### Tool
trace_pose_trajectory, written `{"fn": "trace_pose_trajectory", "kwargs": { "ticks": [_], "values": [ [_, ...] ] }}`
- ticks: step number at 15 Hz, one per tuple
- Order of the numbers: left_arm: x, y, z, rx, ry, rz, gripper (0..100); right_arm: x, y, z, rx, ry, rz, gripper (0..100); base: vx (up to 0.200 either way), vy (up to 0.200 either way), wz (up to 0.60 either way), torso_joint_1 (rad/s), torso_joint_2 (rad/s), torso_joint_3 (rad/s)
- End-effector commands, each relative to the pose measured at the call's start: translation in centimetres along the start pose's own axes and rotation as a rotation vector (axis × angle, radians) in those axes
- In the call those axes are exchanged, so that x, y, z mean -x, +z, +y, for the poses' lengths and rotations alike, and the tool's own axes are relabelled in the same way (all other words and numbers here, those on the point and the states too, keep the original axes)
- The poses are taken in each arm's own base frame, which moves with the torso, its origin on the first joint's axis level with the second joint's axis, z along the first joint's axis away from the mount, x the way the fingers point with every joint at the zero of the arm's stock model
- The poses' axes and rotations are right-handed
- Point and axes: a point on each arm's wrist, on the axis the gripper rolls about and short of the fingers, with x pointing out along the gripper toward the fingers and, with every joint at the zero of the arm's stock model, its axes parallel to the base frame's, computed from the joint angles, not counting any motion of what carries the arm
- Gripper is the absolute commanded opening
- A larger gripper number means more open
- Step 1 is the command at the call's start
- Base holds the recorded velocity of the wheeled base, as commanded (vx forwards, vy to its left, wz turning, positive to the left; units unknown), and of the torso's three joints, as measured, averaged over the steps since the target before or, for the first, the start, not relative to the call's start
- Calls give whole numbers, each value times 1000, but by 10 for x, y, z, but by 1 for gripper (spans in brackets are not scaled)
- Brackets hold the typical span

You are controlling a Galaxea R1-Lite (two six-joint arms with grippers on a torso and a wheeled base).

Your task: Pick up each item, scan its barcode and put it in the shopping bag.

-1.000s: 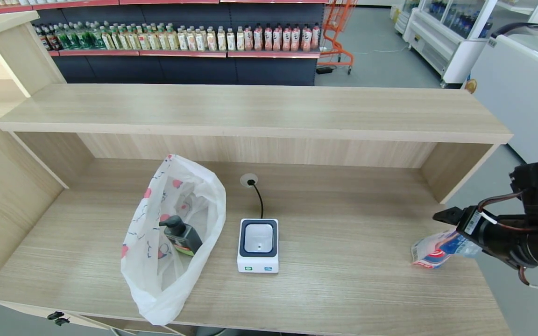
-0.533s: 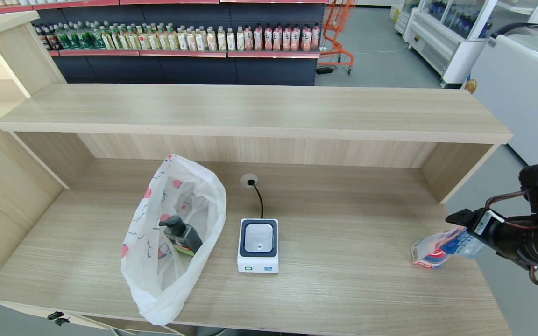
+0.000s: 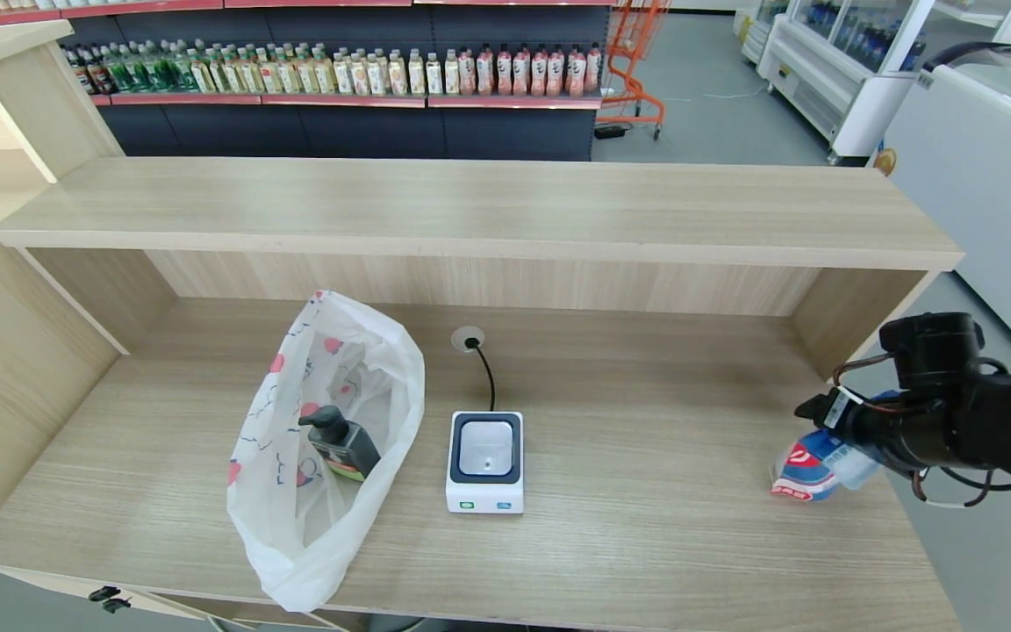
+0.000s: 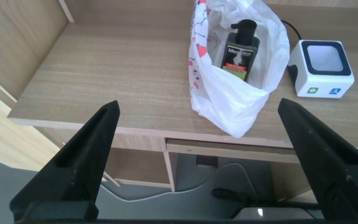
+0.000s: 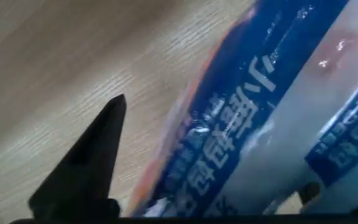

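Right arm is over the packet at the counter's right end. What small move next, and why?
Probably close the right end effector on the blue-and-white packet: the wrist view shows bare counter between one finger and the packet, so it looks not yet gripped.

Hidden and cut-off parts around the scanner (image 3: 485, 461)
Well right of the scanner, the right gripper (image 3: 839, 432) covers the end of the packet (image 3: 802, 470) farther from the scanner, so its grip cannot be judged. In the right wrist view the packet runs past 3 edges. Left of the scanner, the shopping bag (image 3: 295, 527) hides the pump bottle's (image 3: 343, 443) base.
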Motion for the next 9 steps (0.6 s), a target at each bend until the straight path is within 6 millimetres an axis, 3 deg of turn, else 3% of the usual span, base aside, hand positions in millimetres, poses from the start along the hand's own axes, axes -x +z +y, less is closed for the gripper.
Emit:
{"fn": "trace_pose_trajectory", "kwargs": {
  "ticks": [1, 5, 7, 9],
  "values": [
    [0, 0, 0, 0, 0, 1, 100, -34, -14, 1, 26, -32, 61, 0, 0, 0, 0, 0, 0, 0],
    [0, 0, 0, 0, 0, 0, 100, -35, -15, 6, 116, -3, 30, 0, 0, 0, 0, 0, 0, 0],
    [0, 0, 0, 0, 0, 0, 100, -20, -3, 11, 175, 38, -33, 0, 0, 0, 0, 0, 0, 0],
    [0, 0, 0, 0, 0, 0, 100, 12, 8, 20, 279, 184, -77, 0, 0, 0, 0, 0, 0, 0]
  ]
}}
